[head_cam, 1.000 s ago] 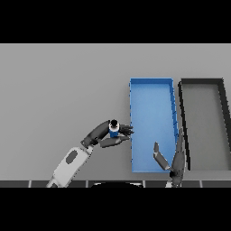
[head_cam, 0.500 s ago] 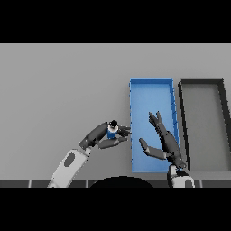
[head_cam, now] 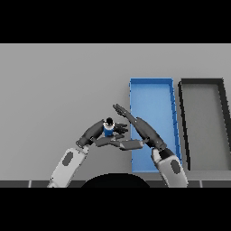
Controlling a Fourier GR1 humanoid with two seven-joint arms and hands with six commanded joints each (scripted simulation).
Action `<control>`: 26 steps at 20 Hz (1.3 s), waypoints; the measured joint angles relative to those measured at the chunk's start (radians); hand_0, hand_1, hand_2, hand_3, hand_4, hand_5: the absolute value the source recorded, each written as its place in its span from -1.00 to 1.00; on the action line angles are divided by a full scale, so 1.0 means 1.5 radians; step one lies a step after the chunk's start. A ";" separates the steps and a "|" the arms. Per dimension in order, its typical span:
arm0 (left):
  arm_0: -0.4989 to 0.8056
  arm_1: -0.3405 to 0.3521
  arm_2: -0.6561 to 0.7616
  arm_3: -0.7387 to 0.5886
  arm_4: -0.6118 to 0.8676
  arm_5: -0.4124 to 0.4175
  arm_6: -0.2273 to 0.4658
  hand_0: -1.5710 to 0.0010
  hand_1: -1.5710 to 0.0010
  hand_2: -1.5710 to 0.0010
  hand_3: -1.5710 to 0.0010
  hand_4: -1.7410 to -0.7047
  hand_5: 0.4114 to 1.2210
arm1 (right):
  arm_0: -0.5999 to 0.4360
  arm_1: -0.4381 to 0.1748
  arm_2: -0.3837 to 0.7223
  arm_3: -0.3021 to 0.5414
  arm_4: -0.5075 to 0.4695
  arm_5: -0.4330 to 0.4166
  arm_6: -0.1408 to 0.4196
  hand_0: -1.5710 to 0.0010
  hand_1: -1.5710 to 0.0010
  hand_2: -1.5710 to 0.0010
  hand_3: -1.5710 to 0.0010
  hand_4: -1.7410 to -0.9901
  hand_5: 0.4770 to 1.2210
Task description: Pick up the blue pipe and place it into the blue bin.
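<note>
The blue pipe [head_cam: 108, 130] is a short blue tube with a dark ring-shaped end facing up. My left hand [head_cam: 92, 133] is curled round it and holds it just left of the blue bin [head_cam: 151, 80]. My right hand [head_cam: 141, 129] is open with straight fingers. It is close beside the pipe on its right, the fingers reaching past it and the thumb under my left hand's fingers. I cannot tell whether it touches the pipe. My right forearm crosses the blue bin's near right part.
A black bin [head_cam: 201, 81] stands right of the blue bin, side by side with it. Grey table [head_cam: 58, 85] stretches to the left and behind the hands.
My right hand has swung left from over the blue bin to beside the pipe. My left hand with the pipe has hardly moved.
</note>
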 measured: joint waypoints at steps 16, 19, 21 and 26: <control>0.007 -0.010 0.019 -0.005 -0.022 -0.030 0.076 -1.00 -1.00 -1.00 -1.00 -0.81 1.00 | -0.241 0.035 0.005 0.121 -0.030 0.047 0.055 -0.29 -0.29 -0.33 -0.11 -0.39 -0.80; 0.012 -0.024 0.031 0.003 -0.005 -0.042 0.047 -1.00 -1.00 -1.00 -0.95 -0.90 1.00 | -0.227 0.057 0.010 0.131 -0.043 0.040 0.046 -0.64 -0.64 -0.66 -0.40 -0.64 -0.23; 0.013 -0.034 0.036 0.002 0.008 -0.050 0.033 -1.00 -1.00 -1.00 -0.90 -0.93 1.00 | -0.233 0.064 0.021 0.135 -0.051 0.025 0.031 -0.77 -0.77 -0.78 -0.59 -0.75 0.21; 0.018 -0.037 0.044 -0.008 0.003 -0.064 0.056 -1.00 -1.00 -1.00 -0.82 -0.97 1.00 | -0.233 0.041 0.038 0.134 -0.045 0.013 -0.006 -0.92 -0.92 -0.93 -0.86 -0.92 0.74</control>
